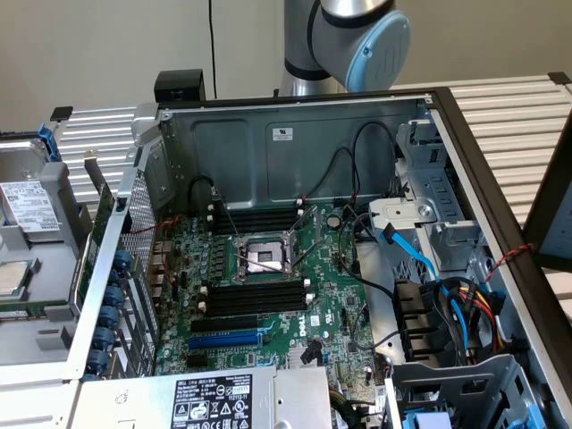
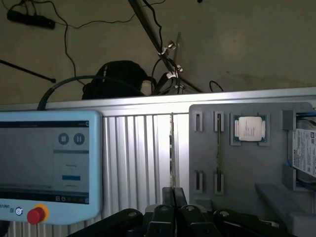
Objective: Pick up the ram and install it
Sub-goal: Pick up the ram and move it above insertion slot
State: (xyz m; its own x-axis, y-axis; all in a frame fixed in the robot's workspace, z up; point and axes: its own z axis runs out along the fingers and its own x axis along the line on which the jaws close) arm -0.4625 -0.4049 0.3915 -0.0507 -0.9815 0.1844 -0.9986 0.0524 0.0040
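The jaws are closed on the ram (image 2: 171,148), seen edge-on as a thin dark strip reaching out from them over the ribbed counter (image 2: 133,153). The stick hangs above the bare strip of counter between the pendant (image 2: 49,163) and the grey tray (image 2: 276,163). It seems to touch neither. The tray's edge is just beside it, and the pendant's edge is a little further off. A CPU (image 2: 250,128) sits in a tray pocket. Beyond the counter's far edge, the floor carries a black bag (image 2: 118,79) and loose cords.

In the exterior view the open case (image 1: 268,143) lies on the counter, its walls ringing the board (image 1: 331,259). The black slots (image 1: 255,299) on either side of the socket (image 1: 264,255) stand empty and open from above. Cables (image 1: 416,257) crowd the board's edge at the exterior view's right. The arm (image 1: 357,40) rises behind the case's far wall.
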